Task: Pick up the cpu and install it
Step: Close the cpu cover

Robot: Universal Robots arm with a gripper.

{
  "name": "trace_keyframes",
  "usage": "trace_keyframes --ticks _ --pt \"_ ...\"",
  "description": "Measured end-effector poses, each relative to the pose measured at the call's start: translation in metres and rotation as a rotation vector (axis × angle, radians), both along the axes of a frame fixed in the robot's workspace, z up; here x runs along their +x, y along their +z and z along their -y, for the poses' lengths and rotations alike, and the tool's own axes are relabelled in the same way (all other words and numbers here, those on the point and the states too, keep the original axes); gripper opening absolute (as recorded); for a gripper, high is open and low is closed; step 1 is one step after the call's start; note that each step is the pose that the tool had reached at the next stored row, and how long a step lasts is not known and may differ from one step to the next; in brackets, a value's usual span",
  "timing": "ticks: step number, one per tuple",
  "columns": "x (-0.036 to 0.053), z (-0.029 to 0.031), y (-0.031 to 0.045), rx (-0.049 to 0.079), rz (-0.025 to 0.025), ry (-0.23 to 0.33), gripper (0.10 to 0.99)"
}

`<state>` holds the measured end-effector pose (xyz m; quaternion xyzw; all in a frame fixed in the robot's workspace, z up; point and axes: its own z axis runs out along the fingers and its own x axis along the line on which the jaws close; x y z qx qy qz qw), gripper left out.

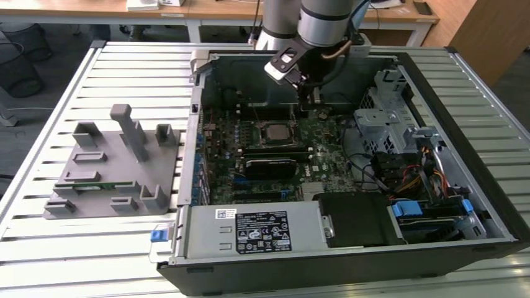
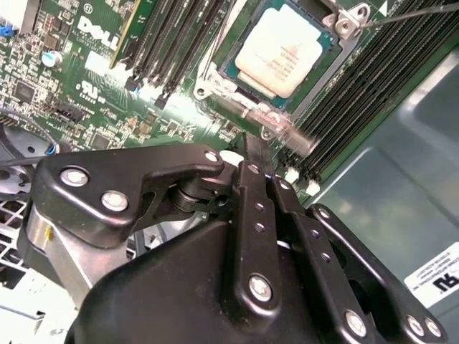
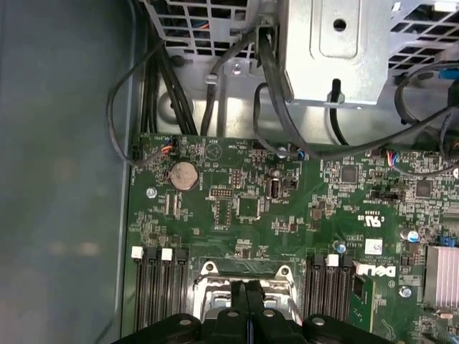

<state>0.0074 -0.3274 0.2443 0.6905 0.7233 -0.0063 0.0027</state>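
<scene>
**Open computer case on a slatted table, arm reaching in from above.** In the exterior view the computer case [image 1: 348, 264] lies on its side on the table [image 1: 141, 68], with the green motherboard [image 1: 327, 139] exposed. The arm comes down from the far side and its gripper [image 1: 308, 99] hangs over the far part of the board, just beyond the socket.

The cpu [image 1: 273, 131] sits flat inside the socket near the middle of the board. In the second wrist view the cpu [image 2: 287, 50] shows its silvery-white top, ringed by the socket's metal frame [image 2: 204, 89] and flanked on both sides by rows of black memory slots [image 2: 168, 43].

The gripper [image 2: 258, 154] is clenched – its two black fingers [image 2: 251, 186] press together with nothing between them. Their tips point at the edge of the socket frame, close to the cpu but apart from it; whether they touch the frame cannot be told. In the first wrist view the closed fingers [image 3: 240, 304] stand in front of the socket [image 3: 208, 271], and a round coin cell [image 3: 183, 174] lies farther out on the board.

At the exterior view's left, a grey fixture [image 1: 124, 149] rests on the table well apart from the gripper – a green memory stick [image 1: 98, 185] lies in it.
</scene>
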Motion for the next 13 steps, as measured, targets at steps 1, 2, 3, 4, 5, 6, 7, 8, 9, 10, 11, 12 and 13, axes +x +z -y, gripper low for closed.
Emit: trace_keyframes --ticks 1,2,3,4,5,6,7,8,9,10,11,12,13 --pt "-0.0009 0.0 -0.0005 0.0 0.0 0.0 0.106" --pt "-0.0021 0.0 -0.0011 0.0 -0.0001 0.0 0.106" --pt "-0.0036 0.0 -0.002 0.0 -0.0001 0.0 0.106" --pt "-0.006 0.0 -0.003 0.0 -0.0001 0.0 0.106" --pt "-0.0092 0.0 -0.0039 0.0 -0.0002 0.0 0.106" --pt "-0.0128 0.0 -0.0049 0.0 -0.0001 0.0 0.106" --pt "-0.0167 0.0 -0.0059 0.0 -0.0001 0.0 0.106" --pt "-0.0211 0.0 -0.0068 0.0 -0.0001 0.0 0.106" --pt "-0.0254 0.0 -0.0076 0.0 -0.0001 0.0 0.106" --pt "-0.0292 0.0 -0.0083 0.0 -0.0001 0.0 0.106" --pt "-0.0331 0.0 -0.009 0.0 -0.0001 0.0 0.106" --pt "-0.0372 0.0001 -0.0095 0.0 -0.0002 0.0 0.106" --pt "-0.0407 0.0001 -0.01 0.0 -0.0002 0.0 0.106"
